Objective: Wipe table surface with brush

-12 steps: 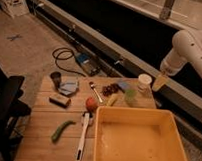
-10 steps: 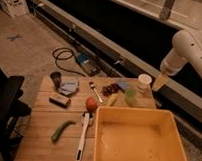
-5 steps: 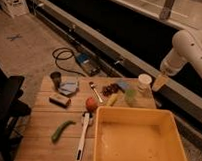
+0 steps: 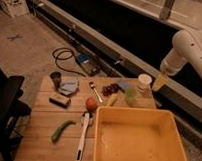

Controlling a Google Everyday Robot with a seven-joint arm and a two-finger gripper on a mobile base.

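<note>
One brush (image 4: 82, 137), likely light, stiff: grasp mid-handle, flat on worktop (image 4: 40, 124); tool (image 4: 160, 82) off far-right edge, well apart, opening cannot tell.

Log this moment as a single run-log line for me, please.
gripper: beyond far-right edge of table surface, apart from brush | brush: lying untouched between green vegetable and yellow tub | wiping: not started

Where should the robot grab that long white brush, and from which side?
Probably mid-handle on the brush, coming straight down from above. It lies flat on the table surface, and the bare thin stretch has room: the green vegetable sits apart on one side, the yellow tub close on the other. The hand is off past the table's far right edge.
</note>
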